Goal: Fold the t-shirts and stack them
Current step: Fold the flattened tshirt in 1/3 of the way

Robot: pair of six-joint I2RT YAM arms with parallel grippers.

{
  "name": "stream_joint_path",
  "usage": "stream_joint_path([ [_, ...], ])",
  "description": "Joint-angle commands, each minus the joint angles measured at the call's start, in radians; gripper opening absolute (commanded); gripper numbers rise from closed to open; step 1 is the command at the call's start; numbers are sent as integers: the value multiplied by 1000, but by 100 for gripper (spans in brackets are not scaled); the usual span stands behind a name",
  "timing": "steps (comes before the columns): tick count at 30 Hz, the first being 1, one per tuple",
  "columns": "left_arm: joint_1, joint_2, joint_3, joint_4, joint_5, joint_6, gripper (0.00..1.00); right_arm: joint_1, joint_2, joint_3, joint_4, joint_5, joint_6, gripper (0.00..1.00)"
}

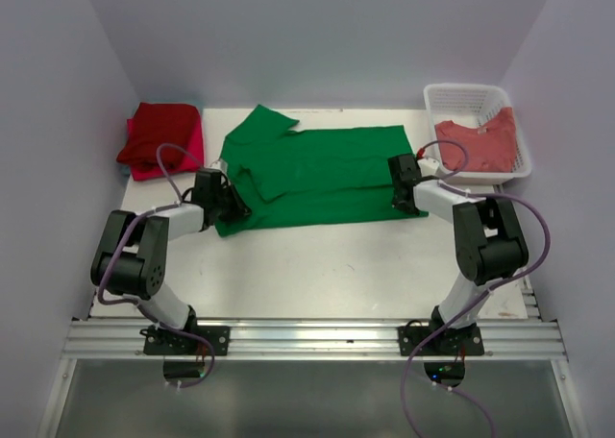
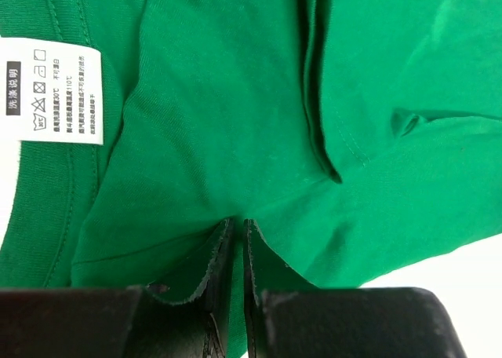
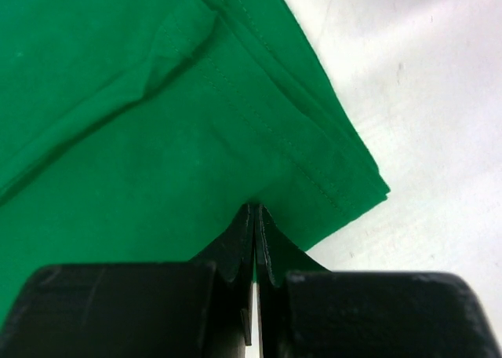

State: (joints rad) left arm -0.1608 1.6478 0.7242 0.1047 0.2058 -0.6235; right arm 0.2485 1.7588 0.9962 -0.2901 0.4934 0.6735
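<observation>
A bright green t-shirt (image 1: 317,174) lies spread across the middle of the white table (image 1: 327,270), partly folded lengthwise. My left gripper (image 1: 233,206) is shut on the shirt's near left edge; in the left wrist view green cloth (image 2: 235,138) is pinched between the fingertips (image 2: 221,252), with the white care label (image 2: 53,91) at the left. At the shirt's near right corner my right gripper (image 1: 404,196) is shut on the hem (image 3: 314,169), its fingertips (image 3: 245,244) pressed together on the cloth. Folded red t-shirts (image 1: 161,135) lie stacked at the back left. A salmon-red t-shirt (image 1: 478,142) lies in the basket.
A white lattice basket (image 1: 461,99) stands at the back right corner. Grey walls close in the table on three sides. A metal rail (image 1: 317,337) with both arm bases runs along the near edge.
</observation>
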Motion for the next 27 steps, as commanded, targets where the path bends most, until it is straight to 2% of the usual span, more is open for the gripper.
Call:
stream_joint_path([
  [1,-5,-58,-46,-226,-66,24,13,3,-67,-7,-164,-62,0,0],
  [5,-8,-150,-80,-344,-98,34,16,5,-137,-33,-312,-68,-12,0],
  [12,-8,-236,-86,-548,-146,73,22,15,-193,-88,-417,-156,-35,0],
  [18,-9,-247,-106,-536,-126,61,22,31,-251,-151,-382,-188,-49,0],
  [23,-9,-207,-106,-517,-99,71,22,46,-389,-119,-319,-216,-98,0],
  [27,-13,-217,-106,-496,-89,64,22,46,-354,-68,-242,-162,-135,0],
])
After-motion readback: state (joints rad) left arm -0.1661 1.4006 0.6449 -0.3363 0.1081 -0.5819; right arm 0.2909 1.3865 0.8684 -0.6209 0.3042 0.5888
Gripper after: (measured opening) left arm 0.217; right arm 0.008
